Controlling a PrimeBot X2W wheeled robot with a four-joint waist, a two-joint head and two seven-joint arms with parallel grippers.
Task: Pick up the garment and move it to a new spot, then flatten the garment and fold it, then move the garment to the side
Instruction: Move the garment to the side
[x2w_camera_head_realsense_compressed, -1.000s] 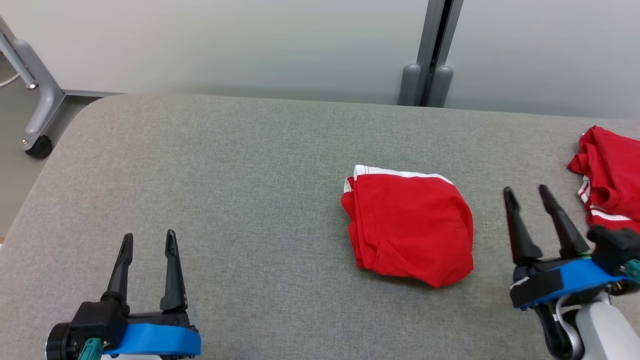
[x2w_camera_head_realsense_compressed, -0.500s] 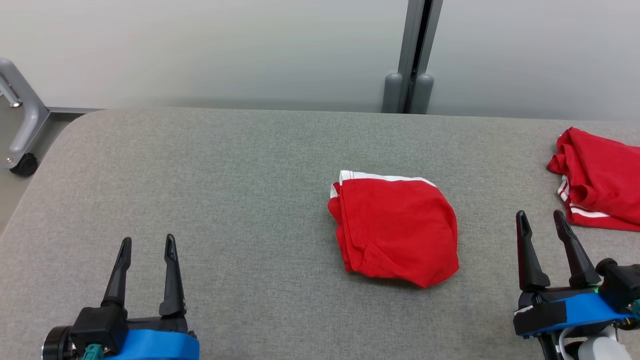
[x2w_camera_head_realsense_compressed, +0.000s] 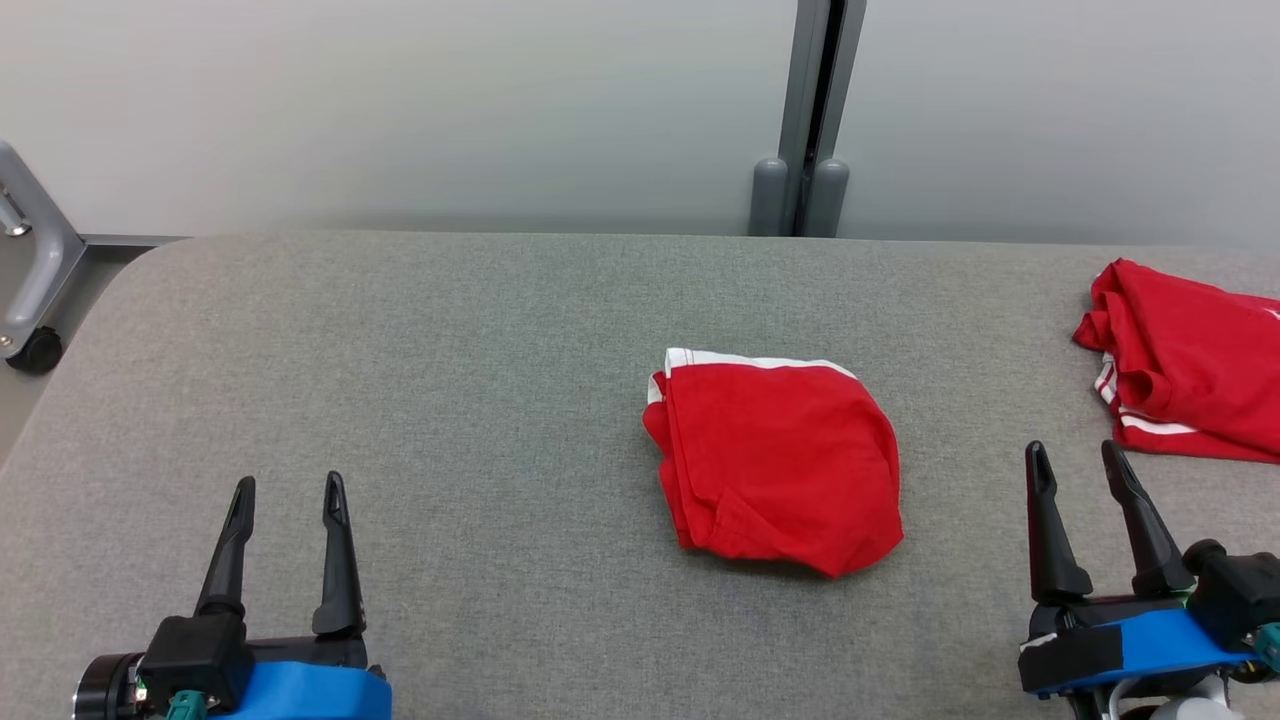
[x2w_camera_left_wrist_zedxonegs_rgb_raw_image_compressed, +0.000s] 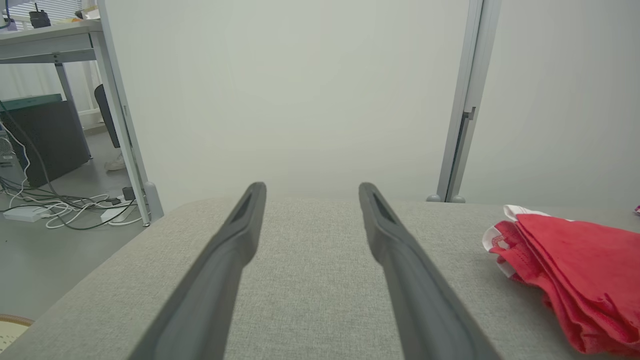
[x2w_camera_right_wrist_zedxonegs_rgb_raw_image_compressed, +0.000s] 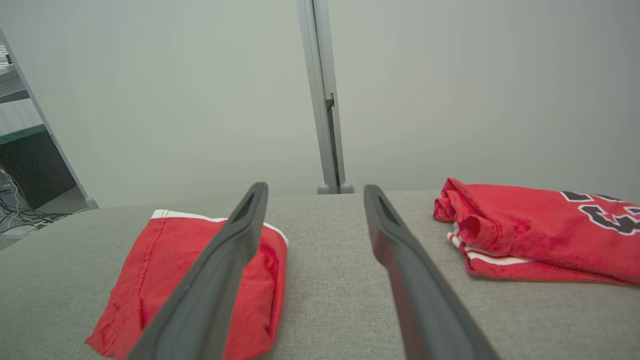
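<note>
A folded red garment with a white trimmed edge lies flat near the middle of the grey padded table; it also shows at the right of the left wrist view and at the left of the right wrist view. My left gripper stands open at the lower left, well away from the garment, with nothing between its fingers. My right gripper is open at the lower right, a short way to the garment's right and empty.
A second red garment with white stripes and dark lettering lies at the table's right edge. A grey partition post rises behind the table. A wheeled metal frame stands off the left corner, and cables lie on the floor.
The head camera has shifted, so the whole scene slid left and down in view. My right gripper has drawn back toward the near edge, away from the folded garment. The left gripper holds still.
</note>
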